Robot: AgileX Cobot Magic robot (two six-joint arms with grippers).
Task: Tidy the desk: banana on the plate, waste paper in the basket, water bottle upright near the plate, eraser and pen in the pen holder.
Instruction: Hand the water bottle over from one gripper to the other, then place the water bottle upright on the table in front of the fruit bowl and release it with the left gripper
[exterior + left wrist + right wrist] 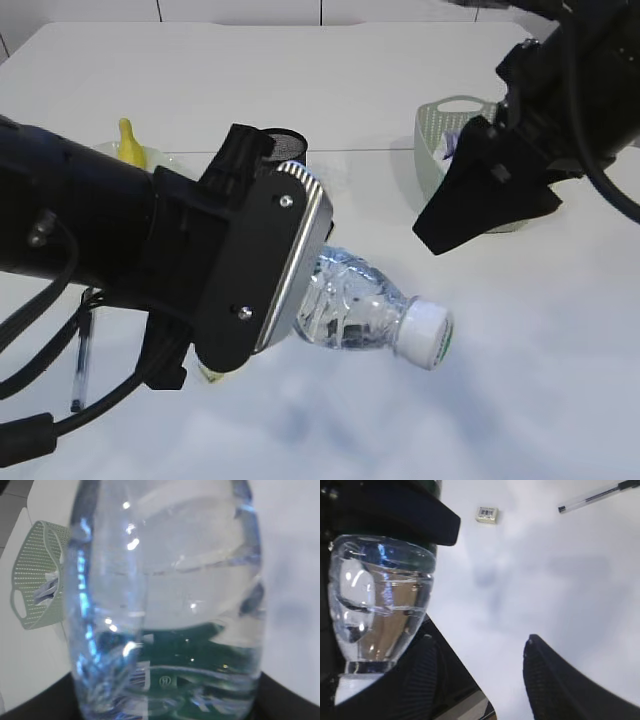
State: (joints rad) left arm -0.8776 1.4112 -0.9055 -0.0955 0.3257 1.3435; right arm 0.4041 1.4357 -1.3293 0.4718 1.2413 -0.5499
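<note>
My left gripper (300, 300) is shut on the water bottle (370, 315), gripping its green-labelled body (200, 660) and holding it tilted above the desk with the white cap (428, 334) pointing right. My right gripper (450, 215) hangs open and empty to the right of the bottle, in front of the basket (435, 130). The waste paper (47, 587) lies in the basket (30, 580). The banana (126, 142) rests on the plate (160, 158) at the far left. The pen holder (280, 138) peeks out behind my left wrist. The eraser (487, 514) and pen (595, 494) lie on the desk.
The pen (80, 365) lies near the front left, beside the left arm's cables. In the right wrist view the bottle (380, 600) sits just left of the open right gripper (480, 635), with bare white desk (545, 580) beyond.
</note>
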